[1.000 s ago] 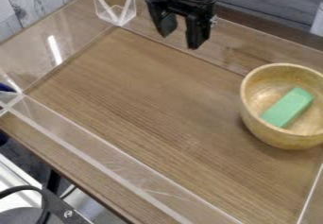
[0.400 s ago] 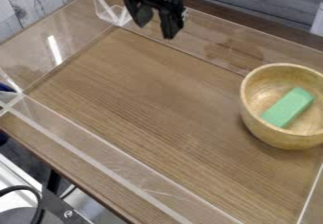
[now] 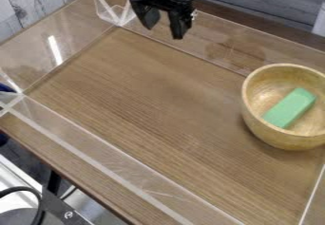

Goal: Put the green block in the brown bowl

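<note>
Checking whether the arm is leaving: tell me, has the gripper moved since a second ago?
Yes. The gripper, jaws open, has shifted left along the far wall, farther from the bowl holding the block.

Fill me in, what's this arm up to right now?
The green block already lies inside the brown bowl at the right of the wooden table. The gripper hangs open and empty at the far edge, well away from the bowl. It holds nothing; the placing looks done.
</note>
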